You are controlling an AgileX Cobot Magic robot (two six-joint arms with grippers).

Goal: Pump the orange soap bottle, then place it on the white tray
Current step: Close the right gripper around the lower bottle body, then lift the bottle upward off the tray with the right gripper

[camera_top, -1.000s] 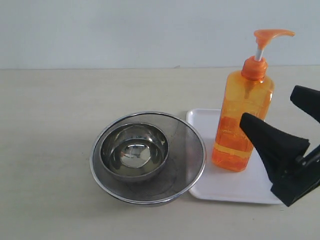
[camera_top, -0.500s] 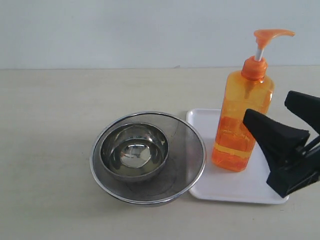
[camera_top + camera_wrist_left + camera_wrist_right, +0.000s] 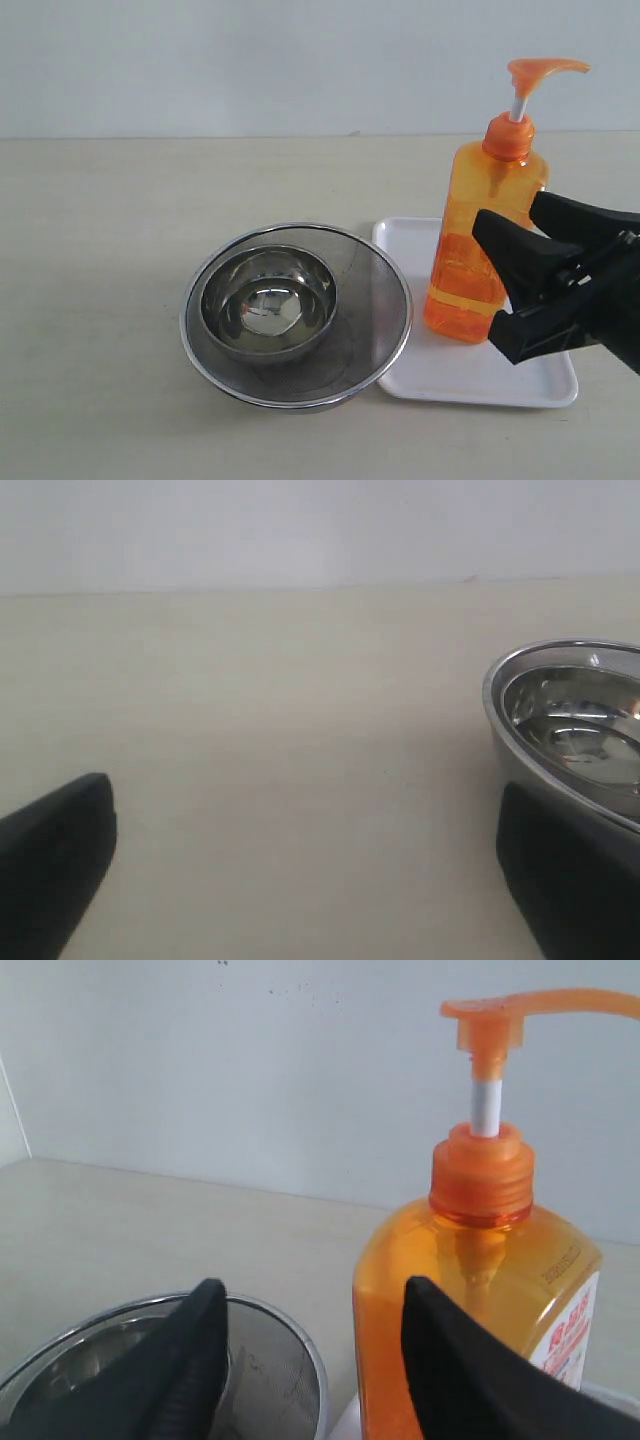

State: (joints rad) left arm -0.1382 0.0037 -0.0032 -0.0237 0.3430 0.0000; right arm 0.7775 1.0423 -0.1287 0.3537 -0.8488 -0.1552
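Bright, diffuse light with no clear direction leaves only faint shadows beside the nested steel bowls (image 3: 375,300), small white glints in the inner bowl (image 3: 268,305), a glow through the orange soap bottle (image 3: 485,200), and all views slightly soft and grainy.

One orange soap bottle (image 3: 487,240) with a single pump head. One white tray (image 3: 450,375). Two round steel bowls: one larger bowl (image 3: 380,300) and one smaller bowl (image 3: 268,300). One pale table (image 3: 100,250). Two robot end effectors, each with two black fingers: the right end effector (image 3: 507,214) appears in the exterior view, and the left end effector (image 3: 310,870) only in its own wrist view.
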